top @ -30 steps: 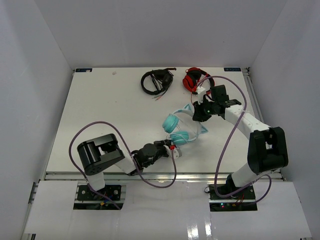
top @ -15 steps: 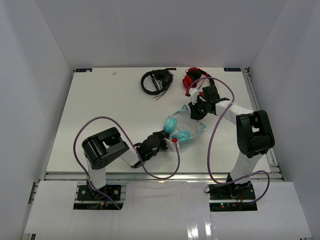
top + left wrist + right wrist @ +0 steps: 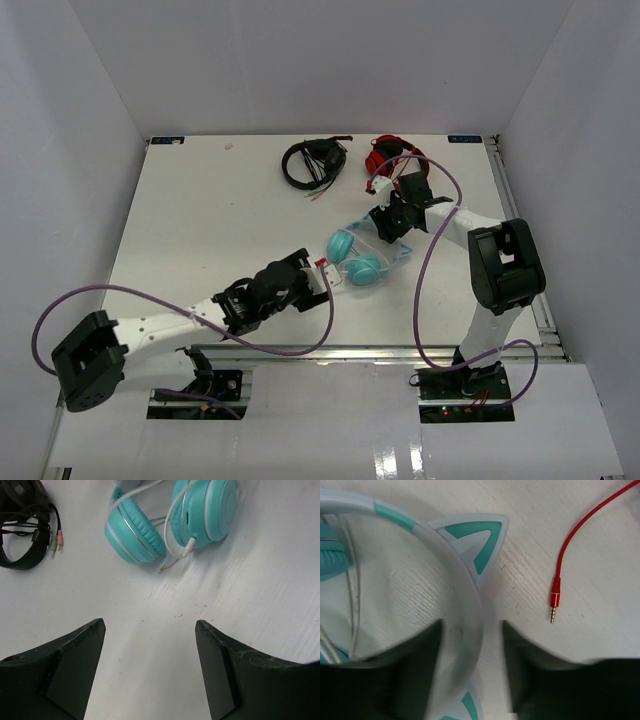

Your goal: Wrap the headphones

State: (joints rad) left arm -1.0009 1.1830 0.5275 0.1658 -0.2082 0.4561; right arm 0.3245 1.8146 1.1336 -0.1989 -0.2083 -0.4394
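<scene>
the headphones [image 3: 358, 262] lie right of centre; they look light, with a stiff headband [image 3: 460, 605] and a limp thin cable [image 3: 172, 515]. my left gripper [image 3: 149, 627] gapes wide and empty on their near side. my right gripper [image 3: 471, 627] straddles the headband, likely the best hold, though i cannot tell if it grips.

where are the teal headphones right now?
Top view: the teal headphones lie right of table centre, between the open left pincer, just short of the earcups, and the right pincer straddling the headband.

Teal headphones [image 3: 136, 531] beyond parted end effector [image 3: 149, 628]
</scene>
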